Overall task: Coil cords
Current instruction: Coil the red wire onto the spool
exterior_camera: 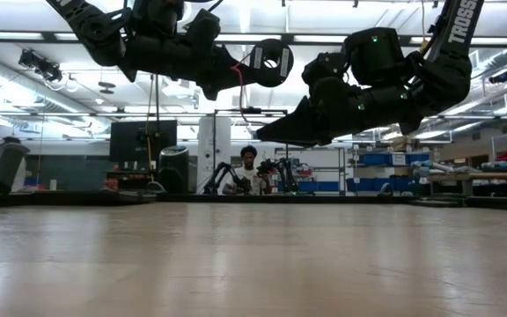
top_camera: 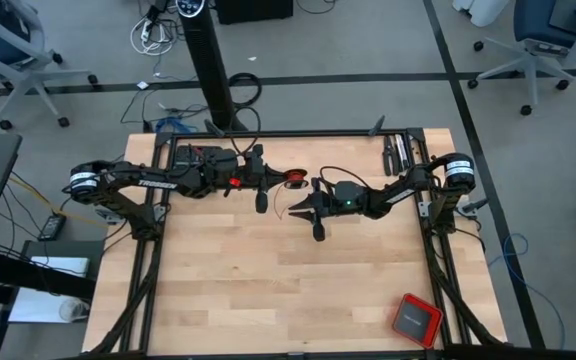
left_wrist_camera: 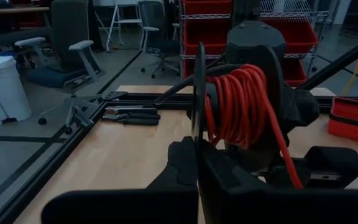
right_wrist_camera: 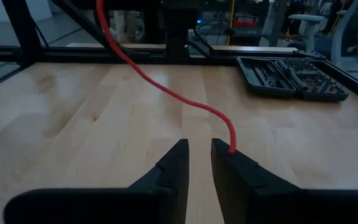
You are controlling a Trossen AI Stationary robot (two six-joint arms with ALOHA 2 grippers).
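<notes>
At the left of the scene, the left end effector [top_camera: 261, 190] is held well above the table [top_camera: 268, 290], its fingers [left_wrist_camera: 185, 165] closed together on the thin edge of a black spool [left_wrist_camera: 229, 106]. The red cord [left_wrist_camera: 244, 102] is wound in tight turns around the spool's hub, directly ahead of those fingers. Holding the spool by its flange and off the table seems meant to keep the hub free, so more cord can be laid on it without the reel dragging on the wood. From the spool a loose length of the same cord runs out toward the other arm. Further right, the right end effector [top_camera: 315, 212] hangs just beside the left one, also clear of the table, as the low view shows. Its fingers [right_wrist_camera: 173, 165] stand a little apart with a narrow gap between them, and the free end of the cord [right_wrist_camera: 231, 144] rests against the outer face of one finger and not inside the gap, so it does not appear to be gripping the cord. Its position close to the spool looks intended to catch and guide the loose tail. Beyond it on the table lies a dark socket set [right_wrist_camera: 291, 76], and a red box [top_camera: 415, 319] sits well in front, near the table corner; neither plays a part.
</notes>
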